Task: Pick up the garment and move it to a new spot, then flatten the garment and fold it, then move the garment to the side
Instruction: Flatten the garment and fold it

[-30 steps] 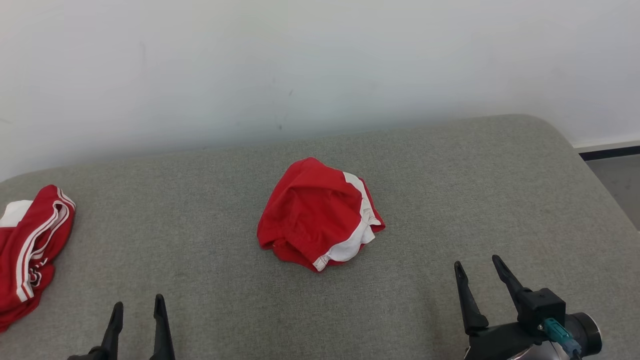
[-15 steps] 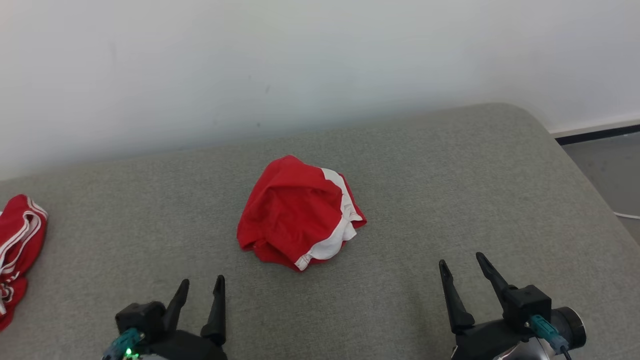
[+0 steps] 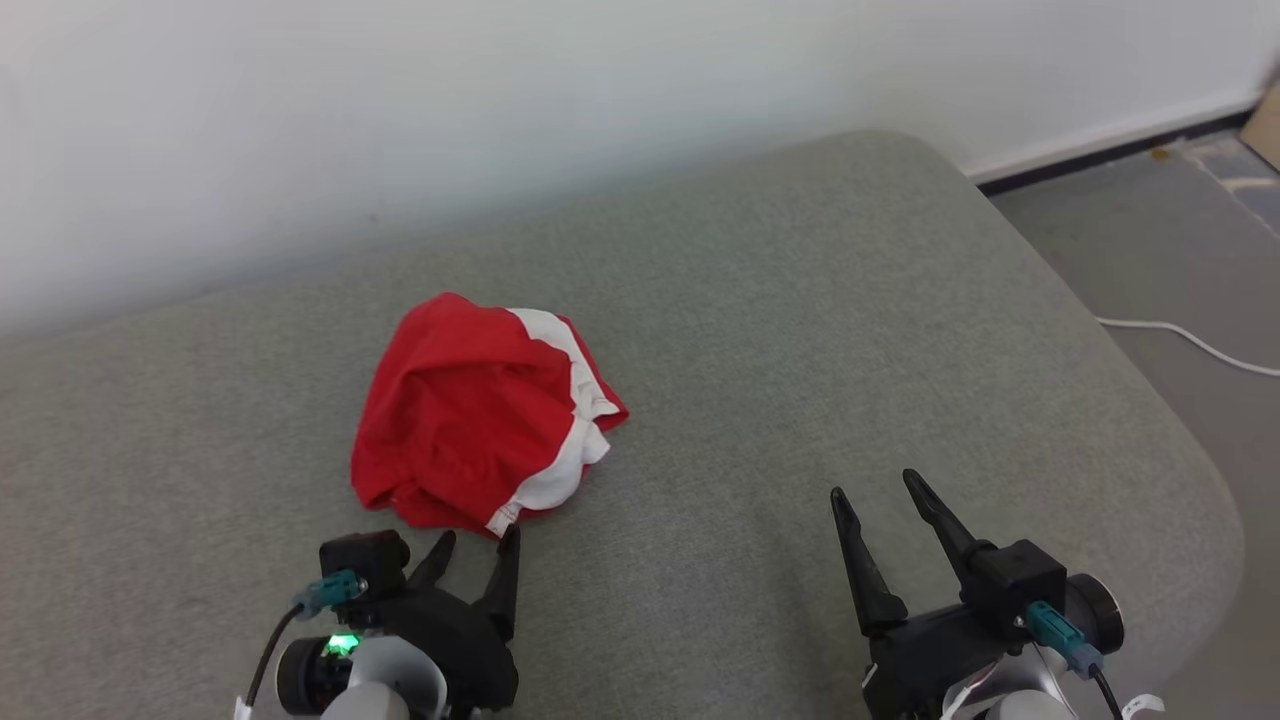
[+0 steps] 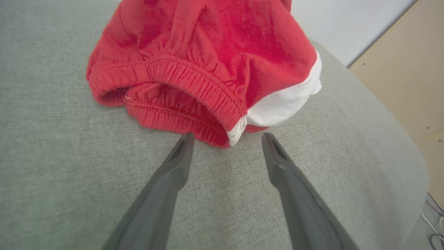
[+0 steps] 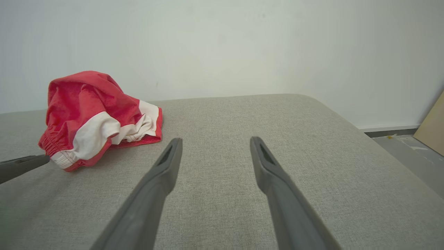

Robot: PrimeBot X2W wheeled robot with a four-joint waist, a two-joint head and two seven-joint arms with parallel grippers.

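The garment (image 3: pixel 475 410) is a crumpled red piece with a white band and an elastic hem, bunched on the grey cushion left of centre. Its hem (image 4: pixel 194 90) lies just beyond my left gripper's tips in the left wrist view. My left gripper (image 3: pixel 478 543) stands open at the garment's near edge, with nothing between its fingers. My right gripper (image 3: pixel 875 490) is open over bare cushion, well to the right of the garment (image 5: pixel 97 118). A left fingertip (image 5: pixel 24 166) pokes in at the right wrist view's left edge.
The grey cushion (image 3: pixel 800 330) ends in a rounded edge on the right. Beyond it lies grey floor (image 3: pixel 1180 250) with a white cable (image 3: pixel 1190 340). A white wall (image 3: pixel 500 120) runs along the back. A tan board (image 4: pixel 399 69) stands past the cushion.
The head camera has swung right, so the second red garment at the left has left the picture. My left gripper has come forward to the garment's near edge. Both grippers stay open.
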